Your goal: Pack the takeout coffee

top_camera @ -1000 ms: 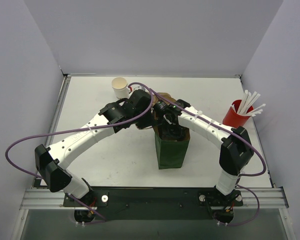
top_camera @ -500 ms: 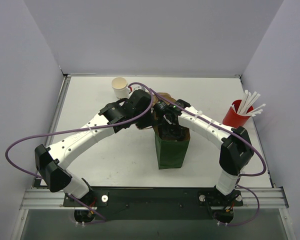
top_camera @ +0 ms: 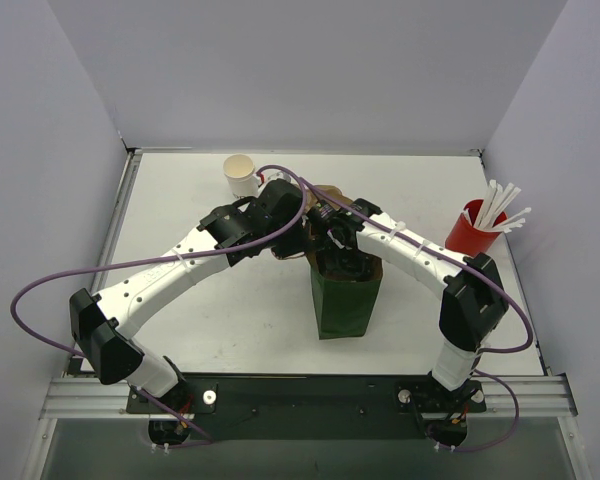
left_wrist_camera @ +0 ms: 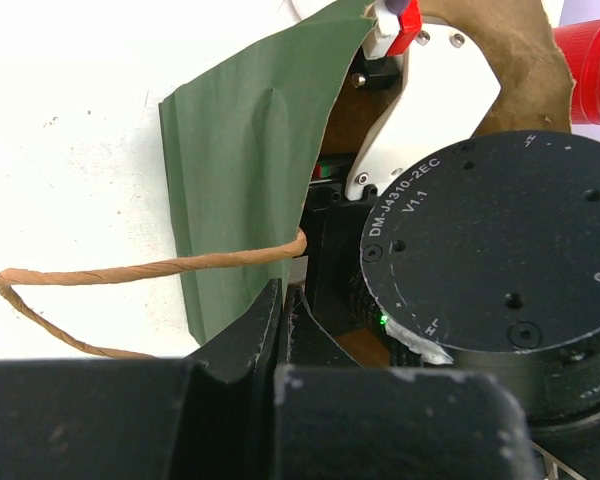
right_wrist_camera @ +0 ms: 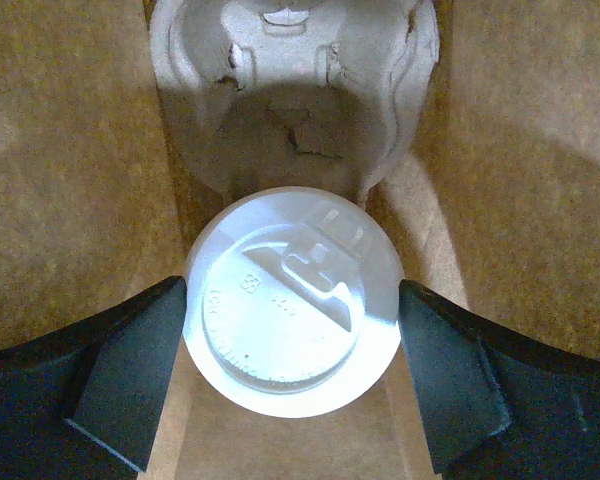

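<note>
Below, round embossed plastic lid (right_wrist_camera: 290, 315), fibrous carrier (right_wrist_camera: 290, 110).

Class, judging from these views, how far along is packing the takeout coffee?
Done: the moulded carrier sits inside the green bag. In hand: the left gripper pinches the bag's rim; the right gripper straddles a lidded cup down in the bag, grip unclear. Left: the unlidded cup on the table.
</note>
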`<state>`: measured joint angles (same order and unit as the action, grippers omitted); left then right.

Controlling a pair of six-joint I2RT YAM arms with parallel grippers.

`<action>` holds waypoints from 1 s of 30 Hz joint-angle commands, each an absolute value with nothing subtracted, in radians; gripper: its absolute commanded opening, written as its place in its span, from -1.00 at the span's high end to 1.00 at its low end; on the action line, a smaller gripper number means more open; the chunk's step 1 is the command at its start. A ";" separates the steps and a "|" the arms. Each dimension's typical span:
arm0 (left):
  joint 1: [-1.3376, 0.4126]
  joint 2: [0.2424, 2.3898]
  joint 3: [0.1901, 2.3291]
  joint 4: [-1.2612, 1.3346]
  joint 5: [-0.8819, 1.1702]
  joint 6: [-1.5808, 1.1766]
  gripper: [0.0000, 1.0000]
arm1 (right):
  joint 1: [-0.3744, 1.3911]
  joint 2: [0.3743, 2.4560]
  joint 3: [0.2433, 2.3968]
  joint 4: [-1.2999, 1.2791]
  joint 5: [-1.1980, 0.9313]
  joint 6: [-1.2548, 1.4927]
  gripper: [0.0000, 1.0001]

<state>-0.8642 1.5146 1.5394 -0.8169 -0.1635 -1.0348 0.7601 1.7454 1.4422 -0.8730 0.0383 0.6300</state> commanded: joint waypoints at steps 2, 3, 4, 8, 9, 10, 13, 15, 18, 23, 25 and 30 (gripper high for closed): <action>-0.867 1.486 1.552 -0.775 -0.178 -1.035 1.00 | 0.769 1.746 1.414 -1.040 0.044 0.634 -0.68; -0.868 1.488 1.554 -0.775 -0.178 -1.035 1.00 | 0.770 1.743 1.419 -1.046 0.046 0.635 -0.71; -0.868 1.488 1.554 -0.778 -0.179 -1.035 1.00 | 0.770 1.741 1.423 -1.049 0.048 0.632 -0.72; -0.868 1.489 1.554 -0.776 -0.179 -1.035 1.00 | 0.770 1.741 1.439 -1.060 0.052 0.630 -0.78; -0.868 1.491 1.555 -0.776 -0.179 -1.035 1.00 | 0.770 1.740 1.443 -1.060 0.052 0.630 -0.82; -0.868 1.493 1.555 -0.778 -0.179 -1.034 1.00 | 0.772 1.738 1.445 -1.063 0.052 0.630 -0.83; -0.868 1.494 1.555 -0.778 -0.179 -1.032 1.00 | 0.770 1.738 1.454 -1.065 0.054 0.630 -0.89; -0.868 1.494 1.559 -0.781 -0.179 -1.032 1.00 | 0.770 1.738 1.459 -1.069 0.057 0.630 -0.91; -0.868 1.496 1.560 -0.782 -0.179 -1.032 1.00 | 0.770 1.738 1.466 -1.075 0.058 0.630 -0.92; -0.868 1.497 1.559 -0.785 -0.181 -1.031 1.00 | 0.770 1.735 1.476 -1.081 0.064 0.632 -0.93; -0.868 1.494 1.557 -0.787 -0.181 -1.031 1.00 | 0.770 1.733 1.477 -1.088 0.066 0.632 -0.94; -0.868 1.494 1.551 -0.788 -0.181 -1.031 1.00 | 0.770 1.736 1.488 -1.100 0.077 0.632 -0.94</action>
